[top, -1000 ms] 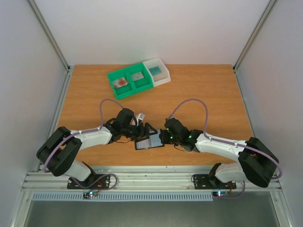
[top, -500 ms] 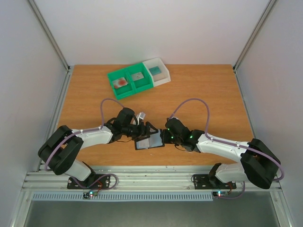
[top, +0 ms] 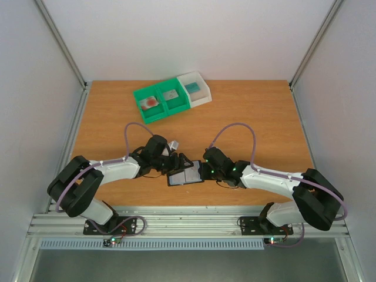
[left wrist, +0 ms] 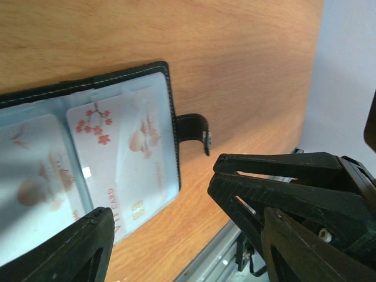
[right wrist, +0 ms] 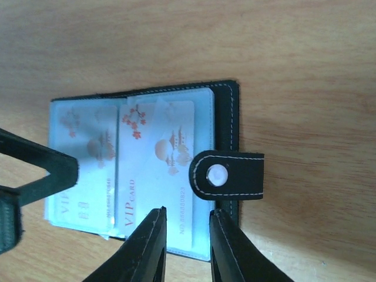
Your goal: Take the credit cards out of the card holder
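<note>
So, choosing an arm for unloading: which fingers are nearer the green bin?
Left. The left fingers sit over the card holder's far edge, toward the green bin; the right fingers are at its right edge, farther.

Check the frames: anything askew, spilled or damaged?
Nothing stands out. The holder lies open and flat on the table, with the cards in their pockets and the clasp tab unfastened. No spill or damage is visible.

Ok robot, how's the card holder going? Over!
Left gripper open, over card holder. Right gripper slightly open over the cards. Holder flat, unfolded, cards inside. Nothing in the way.
</note>
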Robot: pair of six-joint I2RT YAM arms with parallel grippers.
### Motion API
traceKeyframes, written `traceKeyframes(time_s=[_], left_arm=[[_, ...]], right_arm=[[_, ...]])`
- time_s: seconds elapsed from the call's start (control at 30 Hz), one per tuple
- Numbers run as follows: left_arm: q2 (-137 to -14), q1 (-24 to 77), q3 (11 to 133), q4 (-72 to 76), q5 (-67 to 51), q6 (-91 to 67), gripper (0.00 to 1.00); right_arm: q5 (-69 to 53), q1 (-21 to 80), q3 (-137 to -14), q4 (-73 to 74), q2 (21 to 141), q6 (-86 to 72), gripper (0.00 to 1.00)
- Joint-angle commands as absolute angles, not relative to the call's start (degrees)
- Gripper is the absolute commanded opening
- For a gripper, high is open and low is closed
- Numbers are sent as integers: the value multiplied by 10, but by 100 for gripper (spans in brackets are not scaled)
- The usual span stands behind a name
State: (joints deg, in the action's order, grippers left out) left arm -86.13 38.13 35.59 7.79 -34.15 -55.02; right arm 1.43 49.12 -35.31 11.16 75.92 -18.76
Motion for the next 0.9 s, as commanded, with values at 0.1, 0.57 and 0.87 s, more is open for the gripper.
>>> traceKeyframes(time_s=[0.1, 0.57, 0.87], left_arm=[[-859, 378, 360, 46, -297, -522, 64], [-871, 367, 357, 7, -261, -505, 56], [-892, 367, 353, 29, -267, -516, 54]], right_arm=[[-19, 490, -381, 110, 815, -173, 25], [-35, 490, -389, 118, 888, -170, 27], [-48, 494, -385, 118, 906, -175, 17]])
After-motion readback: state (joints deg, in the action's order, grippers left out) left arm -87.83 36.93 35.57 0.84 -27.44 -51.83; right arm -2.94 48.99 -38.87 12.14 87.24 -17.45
